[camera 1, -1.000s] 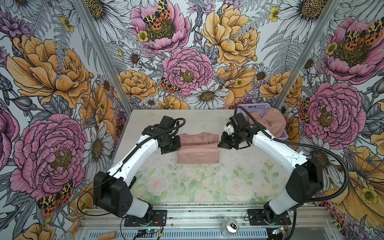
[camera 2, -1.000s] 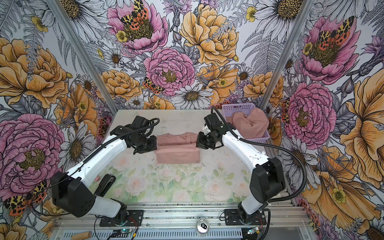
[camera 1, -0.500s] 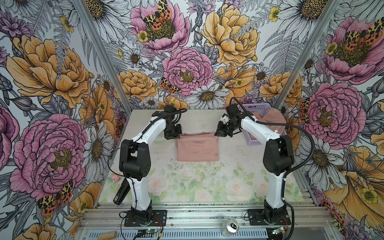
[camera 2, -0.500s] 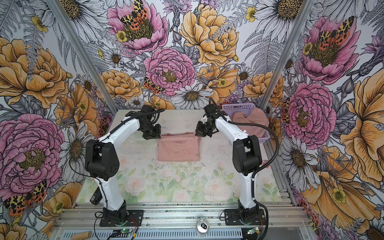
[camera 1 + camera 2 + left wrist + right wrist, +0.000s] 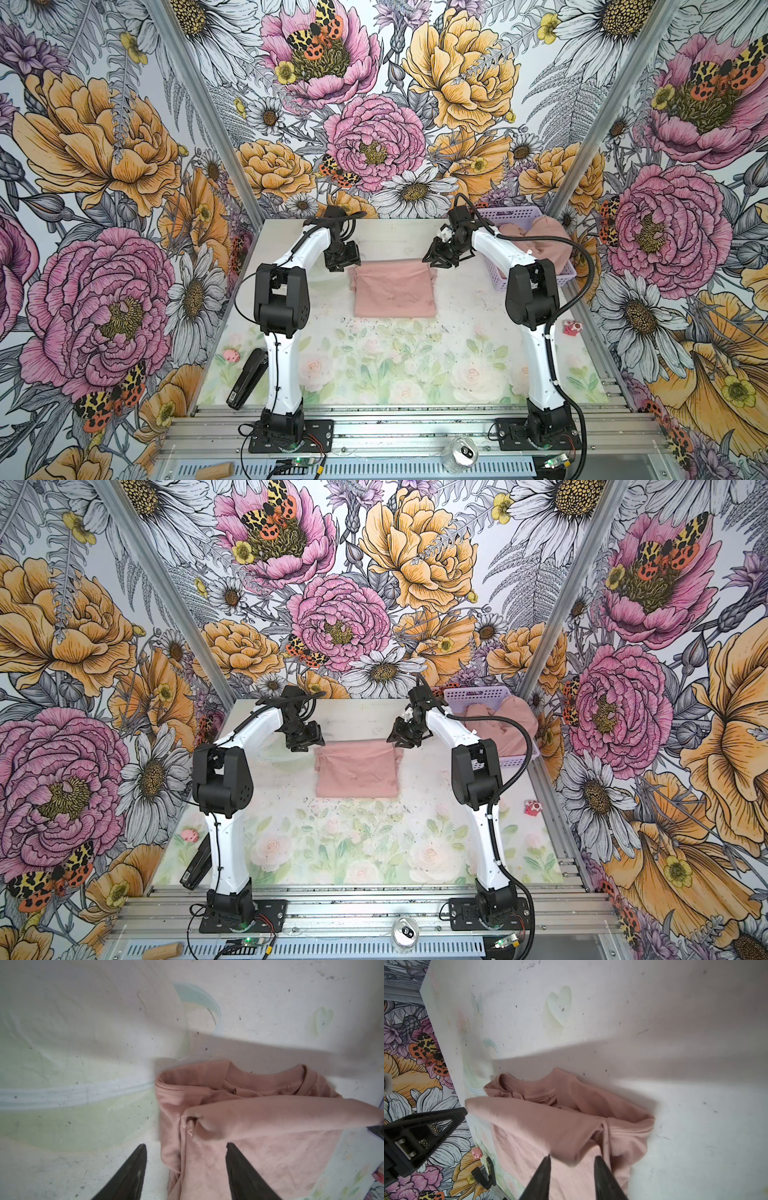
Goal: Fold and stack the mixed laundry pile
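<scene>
Roughly centred toward the far half of the tabletop (image 5: 415,374), the folded pink T-shirt (image 5: 394,289) lies flat as a rectangle; both top views show it, also at (image 5: 356,771). Wrist views show its neckline and a top flap folded over, plain side up, no print or lettering visible. More pink garments (image 5: 536,239) sit heaped in the lavender basket (image 5: 515,216) at the far right corner.

Left gripper (image 5: 341,266) hangs just beside the shirt's far left corner, fingers (image 5: 128,1176) spread wide, nothing between them, one tip over bare tabletop, one over cloth. Right gripper (image 5: 436,259) sits at the far right corner, fingers (image 5: 539,1180) parted moderately above the fabric, not pinching it as far as the wrist view shows.

Around: black stapler-like object (image 5: 246,384) near the left arm's base, small pink figure (image 5: 230,355) beside it, small red-and-white item (image 5: 571,327) at the right edge, can top (image 5: 462,451) and wooden cylinder (image 5: 214,471) on the front rail. Nothing lies on the shirt. No readable writing anywhere.
</scene>
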Available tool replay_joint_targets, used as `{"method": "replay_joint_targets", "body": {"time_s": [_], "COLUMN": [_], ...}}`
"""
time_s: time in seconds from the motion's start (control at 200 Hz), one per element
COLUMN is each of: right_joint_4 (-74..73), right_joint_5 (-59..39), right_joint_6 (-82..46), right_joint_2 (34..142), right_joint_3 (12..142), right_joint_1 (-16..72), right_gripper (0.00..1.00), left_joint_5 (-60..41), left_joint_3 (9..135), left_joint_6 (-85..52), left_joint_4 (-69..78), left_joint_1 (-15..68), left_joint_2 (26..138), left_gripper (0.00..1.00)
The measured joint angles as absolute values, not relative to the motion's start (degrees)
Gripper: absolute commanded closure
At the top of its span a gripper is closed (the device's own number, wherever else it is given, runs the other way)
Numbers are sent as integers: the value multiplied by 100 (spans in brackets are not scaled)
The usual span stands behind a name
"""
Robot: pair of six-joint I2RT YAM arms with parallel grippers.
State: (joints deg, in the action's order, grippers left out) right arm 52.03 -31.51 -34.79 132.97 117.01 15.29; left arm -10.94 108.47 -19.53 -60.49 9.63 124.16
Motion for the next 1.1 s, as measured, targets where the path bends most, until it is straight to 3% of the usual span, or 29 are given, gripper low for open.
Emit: {"method": "replay_joint_targets", "body": {"time_s": [0.385,0.871,0.981,1.101], "right_joint_4": [4871,4545,4517,4427], "right_joint_5": [-2978,-2296,-2226,-2180], "right_joint_6": [-3483,-3218,-3203,-3203], "right_joint_2": [12053,12879,12940,12776], "right_joint_3": [10193,10499,10440,10228], "right_joint_1": [1861,2215,2215,2215], "right_gripper": [58,57,57,53], "left_joint_5": [-1066,-792,-711,-589], "left_joint_3": [10082,10084,10084,10103], "left_joint_6": [-2110,-2392,-2410,-2502], "left_joint_4": [-5870,-5293,-5266,-5245], "left_joint_1": [1518,1968,1986,2110], "left_joint_2": [11762,12549,12613,12558], "left_gripper": [36,36,33,22]}}
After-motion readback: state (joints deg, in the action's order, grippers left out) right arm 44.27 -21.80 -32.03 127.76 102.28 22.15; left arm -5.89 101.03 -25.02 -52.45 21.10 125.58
